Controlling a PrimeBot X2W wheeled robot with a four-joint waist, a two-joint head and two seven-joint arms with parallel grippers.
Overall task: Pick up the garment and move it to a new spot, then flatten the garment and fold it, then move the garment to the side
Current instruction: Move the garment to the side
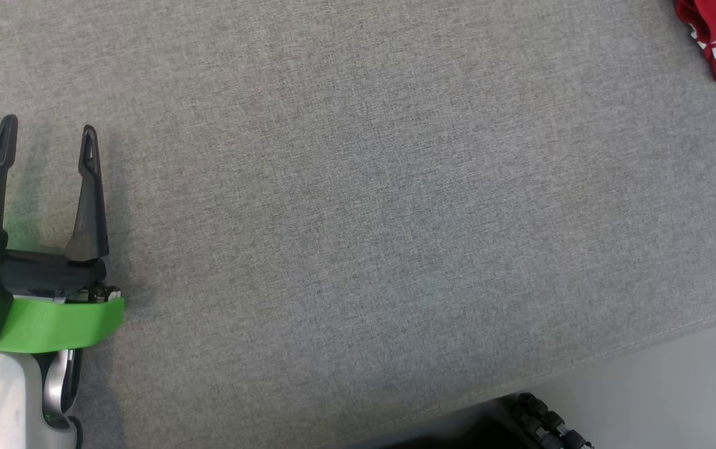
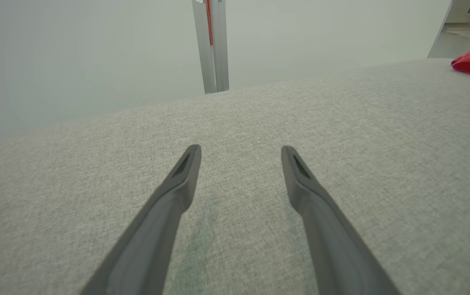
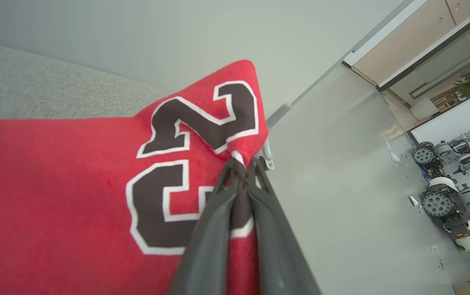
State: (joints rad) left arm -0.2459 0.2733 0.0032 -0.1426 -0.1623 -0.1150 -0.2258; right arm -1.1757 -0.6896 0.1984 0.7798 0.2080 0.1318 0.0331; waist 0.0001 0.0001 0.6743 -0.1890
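Pinching a fold of the red garment, the right end effector has its two dark fingers almost together, with cloth caught between them just beside the black, white-edged numerals. In the head view the garment shows at the top right corner, on the grey fabric counter. The left end effector is over bare counter at the lower left, fingers spread wide and holding nothing, well apart from the garment.
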